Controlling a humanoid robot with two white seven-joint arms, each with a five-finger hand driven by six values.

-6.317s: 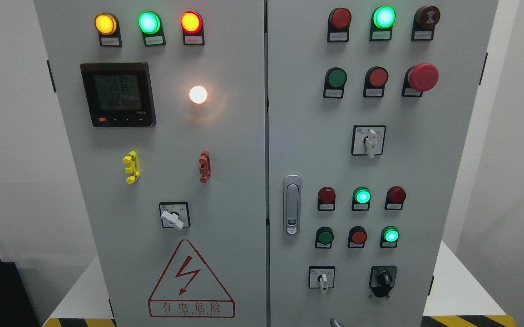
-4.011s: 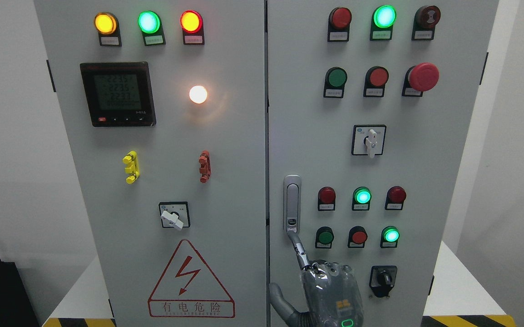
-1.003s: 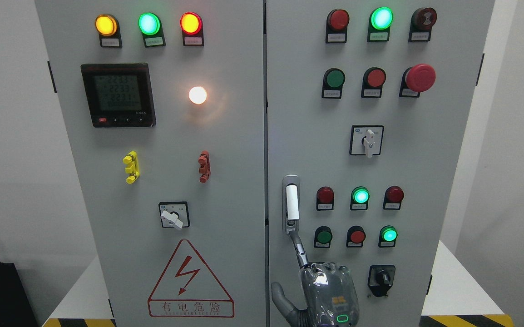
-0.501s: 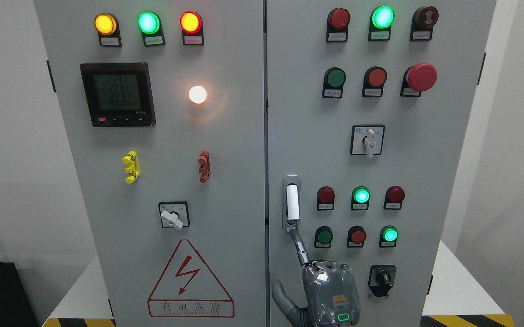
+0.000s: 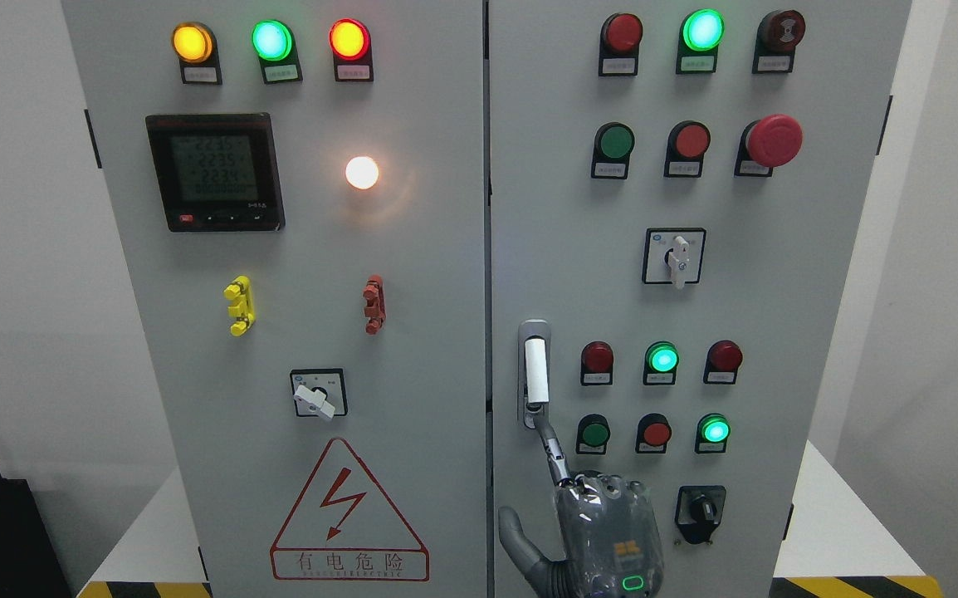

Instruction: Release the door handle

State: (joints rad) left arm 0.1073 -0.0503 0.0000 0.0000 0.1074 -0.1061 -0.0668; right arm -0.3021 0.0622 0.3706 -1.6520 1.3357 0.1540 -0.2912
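The silver door handle (image 5: 535, 371) sits in its recess at the left edge of the grey cabinet's right door (image 5: 778, 332). Its lever stands swung out from the recess and shows a white face. My right hand (image 5: 608, 531) comes up from the bottom edge below the handle, back toward the camera. Its index finger (image 5: 552, 455) is stretched up and its tip touches the handle's lower end. The other fingers are curled and the thumb (image 5: 515, 536) sticks out to the left. The hand grasps nothing. The left arm is out of view.
Red and green push buttons (image 5: 662, 359) and a black selector switch (image 5: 700, 508) sit just right of the hand. A red emergency stop (image 5: 773, 140) is at upper right. The left door (image 5: 321, 249) carries a meter, lamps, a selector and a red warning triangle (image 5: 349, 515).
The hand rose into view and set its index finger on the handle's lower end. The lever then popped out, showing white. Over the last half second the hand has barely moved.
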